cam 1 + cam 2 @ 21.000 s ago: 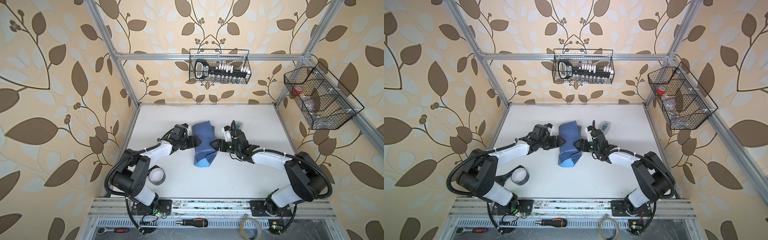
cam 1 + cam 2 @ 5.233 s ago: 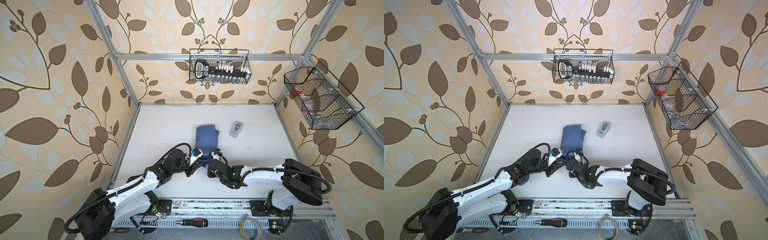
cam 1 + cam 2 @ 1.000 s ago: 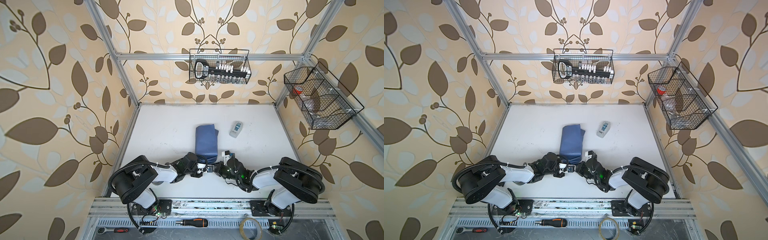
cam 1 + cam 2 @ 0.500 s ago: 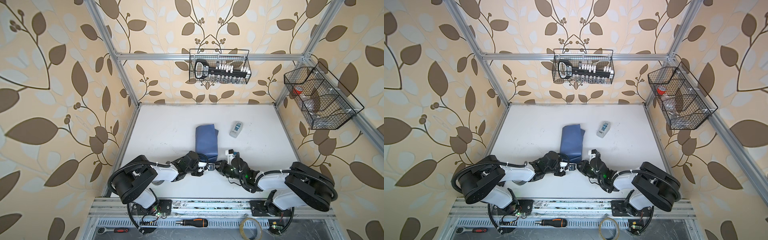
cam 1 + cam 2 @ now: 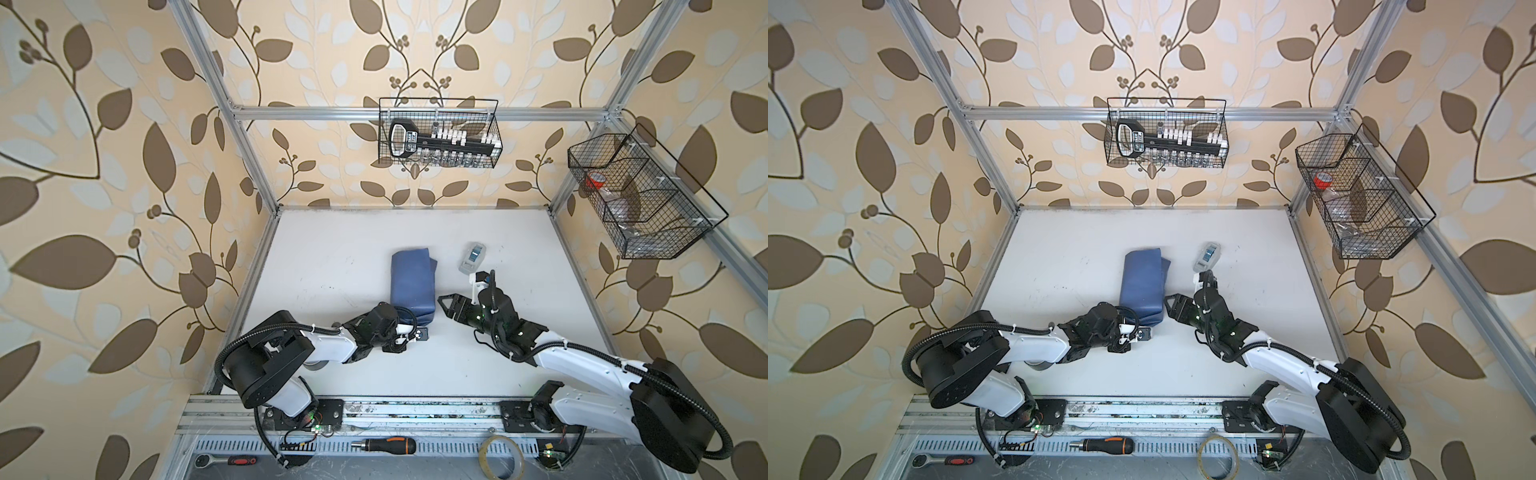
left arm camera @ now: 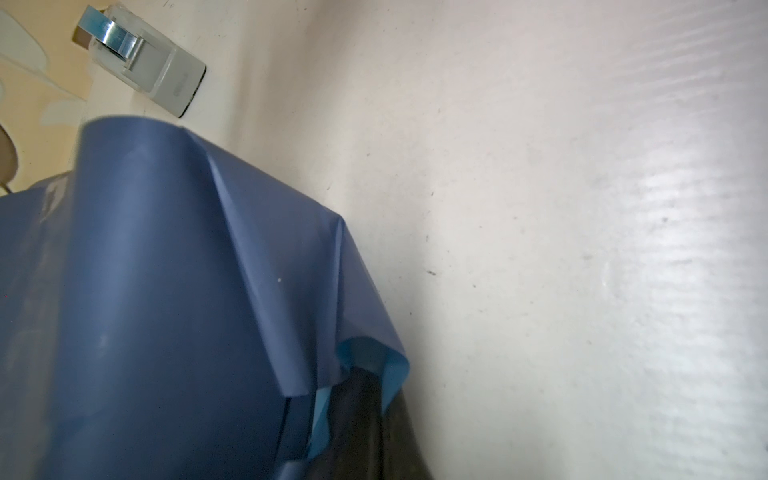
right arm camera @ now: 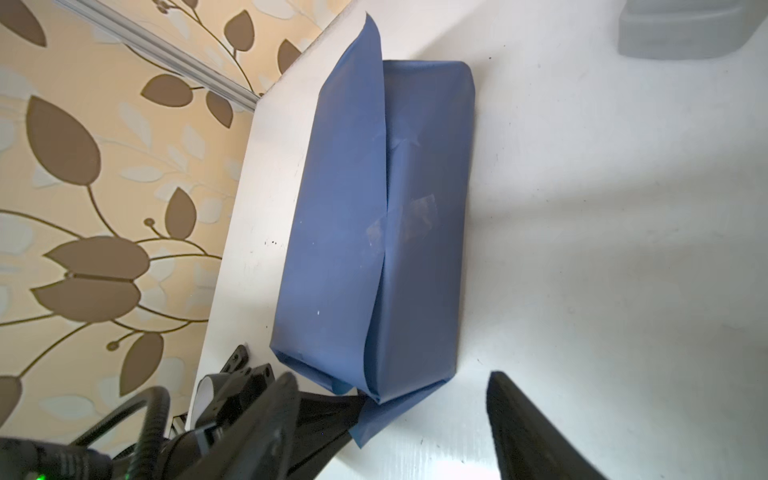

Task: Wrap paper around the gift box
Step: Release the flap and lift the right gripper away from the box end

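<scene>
The paper point(image 5: 412, 286) point(image 5: 1142, 286), dusky blue side out, is folded into a long bundle on the white table, with a strip of clear tape over its top seam point(image 7: 415, 216). The gift box is hidden inside it. My left gripper point(image 5: 419, 334) point(image 5: 1144, 333) is at the bundle's near end, shut on the loose end flap of the paper point(image 6: 374, 353), whose light blue underside curls over the dark fingers point(image 6: 361, 415). My right gripper point(image 5: 449, 309) point(image 5: 1173, 309) point(image 7: 395, 436) stands open just right of that end, with nothing between its jaws.
A grey tape dispenser point(image 5: 472, 257) point(image 5: 1206, 255) point(image 6: 141, 66) lies right of the bundle, just beyond my right wrist. Wire baskets point(image 5: 438, 133) point(image 5: 640, 199) hang on the back and right walls. A screwdriver point(image 5: 384, 444) and a tape roll point(image 5: 500, 457) lie beyond the front rail.
My right gripper has opened, let go of the bundle's near end and drawn back to the right. My left gripper stays shut at that end.
</scene>
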`<action>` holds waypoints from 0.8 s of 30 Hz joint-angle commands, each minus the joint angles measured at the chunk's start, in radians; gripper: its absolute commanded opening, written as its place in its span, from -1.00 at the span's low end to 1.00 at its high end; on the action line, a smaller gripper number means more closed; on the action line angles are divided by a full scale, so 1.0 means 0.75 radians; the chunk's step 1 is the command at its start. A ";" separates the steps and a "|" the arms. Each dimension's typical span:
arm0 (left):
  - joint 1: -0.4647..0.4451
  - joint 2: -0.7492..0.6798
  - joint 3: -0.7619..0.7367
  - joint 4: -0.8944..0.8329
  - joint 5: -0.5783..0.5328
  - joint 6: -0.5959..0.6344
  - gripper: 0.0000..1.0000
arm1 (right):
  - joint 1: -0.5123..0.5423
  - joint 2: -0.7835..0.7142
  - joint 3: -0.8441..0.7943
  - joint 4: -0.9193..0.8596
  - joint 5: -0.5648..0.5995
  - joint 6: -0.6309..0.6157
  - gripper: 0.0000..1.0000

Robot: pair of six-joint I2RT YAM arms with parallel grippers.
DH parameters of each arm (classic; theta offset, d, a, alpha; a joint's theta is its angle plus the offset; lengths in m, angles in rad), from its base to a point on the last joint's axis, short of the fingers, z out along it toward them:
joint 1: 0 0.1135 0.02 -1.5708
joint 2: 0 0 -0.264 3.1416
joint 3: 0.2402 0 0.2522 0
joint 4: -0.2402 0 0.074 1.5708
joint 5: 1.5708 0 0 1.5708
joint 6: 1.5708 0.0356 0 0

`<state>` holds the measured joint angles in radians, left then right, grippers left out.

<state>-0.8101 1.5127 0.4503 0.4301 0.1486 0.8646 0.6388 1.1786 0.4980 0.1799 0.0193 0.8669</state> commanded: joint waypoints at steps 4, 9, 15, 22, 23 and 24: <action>0.008 -0.025 0.068 -0.015 0.019 0.005 -1.00 | -0.008 0.215 0.191 -0.123 -0.010 -0.196 0.73; 0.008 -0.031 0.074 -0.020 0.013 -0.006 -1.00 | -0.009 0.377 0.275 -0.120 -0.025 -0.229 0.72; 0.008 -0.065 0.082 -0.035 0.010 -0.030 -1.00 | -0.010 0.450 0.243 -0.131 -0.009 -0.250 0.67; 0.008 -0.080 0.110 -0.061 -0.005 -0.028 -1.00 | -0.013 0.463 0.194 -0.152 0.031 -0.272 0.63; 0.008 -0.080 0.121 -0.076 -0.004 -0.017 -1.00 | -0.014 0.462 0.189 -0.154 0.033 -0.276 0.63; 0.008 -0.084 0.130 -0.096 0.009 -0.012 -1.00 | -0.015 0.463 0.186 -0.155 0.032 -0.275 0.63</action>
<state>-0.8097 1.4929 0.5026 0.3687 0.1440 0.8383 0.6327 1.4960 0.6773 0.1360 0.0113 0.6907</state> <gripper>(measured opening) 0.047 0.814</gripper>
